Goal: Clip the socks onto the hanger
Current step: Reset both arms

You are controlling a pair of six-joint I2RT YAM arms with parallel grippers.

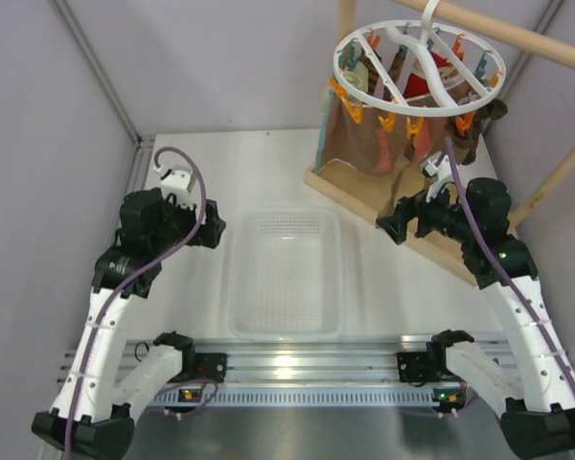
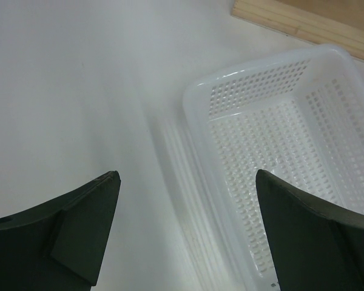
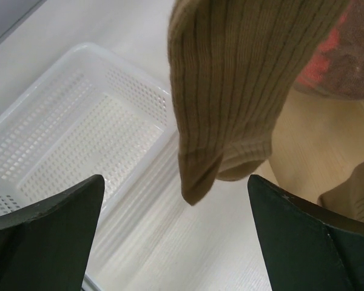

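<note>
The hanger [image 1: 419,67], a white spoked ring rimmed with orange and teal pegs, hangs from a wooden rod at the back right. Brown socks [image 1: 350,134] dangle from its pegs, with a darker one [image 1: 476,134] on the right side. My right gripper [image 1: 395,228] sits just below and in front of them, open. In the right wrist view a ribbed tan sock [image 3: 230,79] hangs down, its tip just beyond my open right gripper [image 3: 176,188], touching neither finger. My left gripper [image 1: 211,230] is open beside the basket, holding nothing [image 2: 188,182].
A white perforated basket [image 1: 238,278] lies between the arms with nothing in it, and appears in both wrist views [image 2: 194,121] [image 3: 139,163]. The wooden frame's base [image 1: 350,187] and rod [image 1: 527,38] stand at the back right. Grey walls close in both sides.
</note>
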